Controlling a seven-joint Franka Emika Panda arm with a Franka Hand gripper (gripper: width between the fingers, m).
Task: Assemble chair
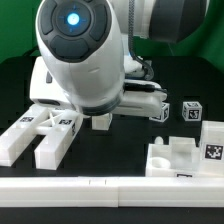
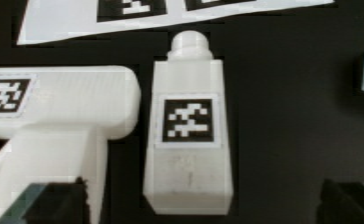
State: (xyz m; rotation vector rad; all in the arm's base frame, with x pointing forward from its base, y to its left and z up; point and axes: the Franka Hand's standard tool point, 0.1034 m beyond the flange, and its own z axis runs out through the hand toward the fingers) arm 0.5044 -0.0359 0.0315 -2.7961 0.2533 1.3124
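Note:
A long white block (image 2: 188, 120) of the chair, with a round peg at one end and a square tag on its face, lies flat on the black table. My gripper (image 2: 197, 203) hangs open above it, one dark finger (image 2: 46, 200) on each side of its plain end and neither touching. Beside the block lies a chunkier tagged white part (image 2: 54, 100). In the exterior view the gripper (image 1: 88, 121) hovers low over the upper ends of the long block (image 1: 52, 145) and the chunky part (image 1: 20, 140). Nothing is held.
The marker board (image 2: 161, 15) lies just past the block's peg end. Small tagged cubes (image 1: 190, 110) (image 1: 160, 111) stand at the exterior view's right, a larger tagged white part (image 1: 185, 152) in front of them. A long plain white rail (image 1: 110, 190) runs along the front.

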